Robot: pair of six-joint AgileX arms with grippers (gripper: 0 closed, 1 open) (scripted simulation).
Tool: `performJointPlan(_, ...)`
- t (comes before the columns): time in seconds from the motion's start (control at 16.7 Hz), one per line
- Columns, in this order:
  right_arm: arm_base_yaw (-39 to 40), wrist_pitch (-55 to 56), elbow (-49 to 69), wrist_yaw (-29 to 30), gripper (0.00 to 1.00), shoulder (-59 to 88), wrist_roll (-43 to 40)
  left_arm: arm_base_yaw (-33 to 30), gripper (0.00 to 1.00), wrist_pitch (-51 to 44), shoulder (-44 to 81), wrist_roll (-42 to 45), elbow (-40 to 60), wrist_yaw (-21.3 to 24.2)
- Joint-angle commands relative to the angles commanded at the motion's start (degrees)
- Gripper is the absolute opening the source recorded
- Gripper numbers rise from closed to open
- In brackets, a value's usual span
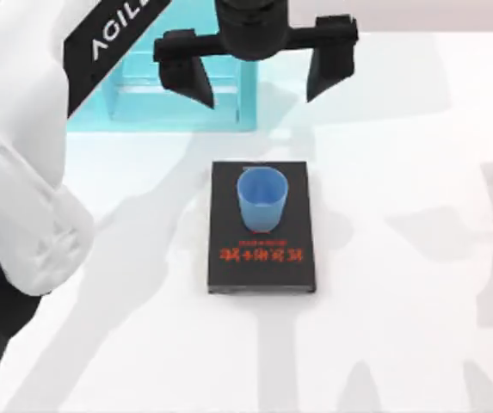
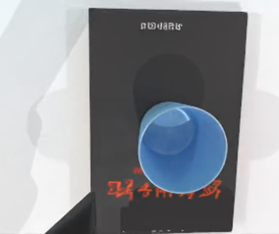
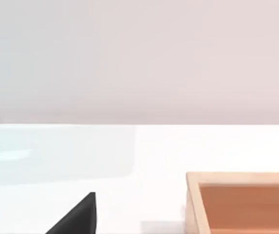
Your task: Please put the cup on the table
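White table (image 1: 401, 327) carrying a black book (image 1: 261, 271), on which the cup (image 1: 261, 200) stands upright, mouth up. Left tool (image 1: 257, 82), fingers spread and released, hangs over the table beyond the book, near a turquoise shelf. Right tool: state cannot be told. Risk: an off-centre descent could strike the rim and topple the cup off the book.

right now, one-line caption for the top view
Open left gripper above a blue cup standing on a black book.

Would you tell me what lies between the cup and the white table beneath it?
The black book lies between them: the cup stands on its cover, clear in the top view.
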Motion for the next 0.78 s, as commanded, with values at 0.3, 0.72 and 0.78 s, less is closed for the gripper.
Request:
performJointPlan(0.3,0.0,0.0,0.0,0.0,1.0,0.0,0.0,-3.89,1.0,-8.08,12.31,-2.85,13.46,0.01)
performJointPlan(0.72,0.0,0.0,0.0,0.0,1.0,0.0,0.0,-3.96,1.0,-8.67,13.52,-3.05,14.52,0.03)
performJointPlan(0.78,0.0,0.0,0.0,0.0,1.0,0.0,0.0,-3.96,1.0,-8.54,13.5,-3.03,14.38,0.03)
